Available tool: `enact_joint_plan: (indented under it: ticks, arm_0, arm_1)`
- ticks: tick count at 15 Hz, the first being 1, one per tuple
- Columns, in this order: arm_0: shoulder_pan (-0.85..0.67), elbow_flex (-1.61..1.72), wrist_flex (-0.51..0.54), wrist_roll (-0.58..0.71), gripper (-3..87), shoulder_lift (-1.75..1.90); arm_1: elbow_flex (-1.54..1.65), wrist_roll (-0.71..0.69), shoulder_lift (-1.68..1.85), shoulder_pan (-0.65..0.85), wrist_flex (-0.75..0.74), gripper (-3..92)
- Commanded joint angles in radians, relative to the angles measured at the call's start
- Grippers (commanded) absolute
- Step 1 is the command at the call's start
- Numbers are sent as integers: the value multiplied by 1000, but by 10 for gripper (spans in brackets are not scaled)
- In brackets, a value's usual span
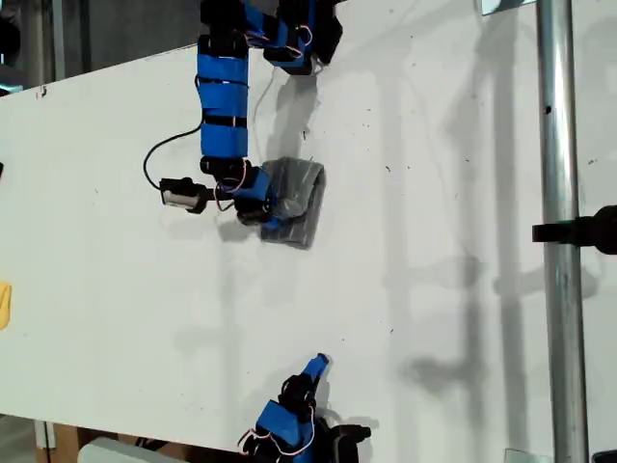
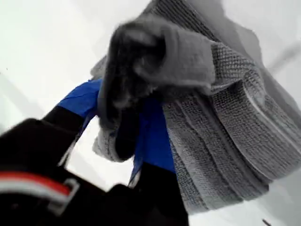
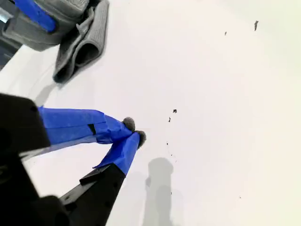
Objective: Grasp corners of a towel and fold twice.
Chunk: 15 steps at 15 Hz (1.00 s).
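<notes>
- On the white surface [image 1: 434,241], exterior view's centre-left: towel [image 1: 297,201] lies folded in a small bundle, my first pincer [image 1: 268,214] clamped on its edge.
- Towel looks soft, light, limp; layers likely slip, so take a corner through all layers.
- My second pincer [image 1: 321,363] is well apart, tips together, empty.
- First wrist view alone shows cloth bunched over the blue jaw; second wrist view [image 3: 133,133] shows the fold's open loops.

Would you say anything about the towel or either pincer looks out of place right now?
No: the towel is folded into a small bundle, with cloth draped over my first pincer. My second pincer sits shut, well away from the towel.
</notes>
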Motion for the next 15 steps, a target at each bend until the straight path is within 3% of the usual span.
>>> enact_joint_plan:
  ticks: [1,2,3,5,6,7,9,11,13,14,15]
  arm_0:
    - [-54,15,66,-77,-17,6]
    - [-66,15,66,-37,-17,6]
    - [-77,15,66,-58,-17,6]
    - [-132,15,66,-49,-17,6]
    - [-160,15,66,0,-17,6]
    - [-181,15,66,49,-17,6]
    - [-187,15,66,273,-17,6]
    - [-183,15,58,704,-18,6]
    - [-184,15,63,676,-18,6]
    - [-184,15,63,676,-18,6]
    - [-184,15,63,676,-18,6]
  arm_1:
    - [-115,-6,115,-18,3,208]
    - [-80,-17,267,-3,66,323]
    - [14,-64,463,15,67,314]
    - [287,-78,810,95,130,206]
    - [448,-75,988,123,186,87]
    - [600,-37,1164,124,235,49]
    - [914,55,1543,63,270,-3]
    - [1154,160,1899,-6,357,-3]
    - [1264,196,1899,-29,368,-3]
    - [1327,285,1899,-43,385,19]
    - [1353,298,1894,-64,377,85]
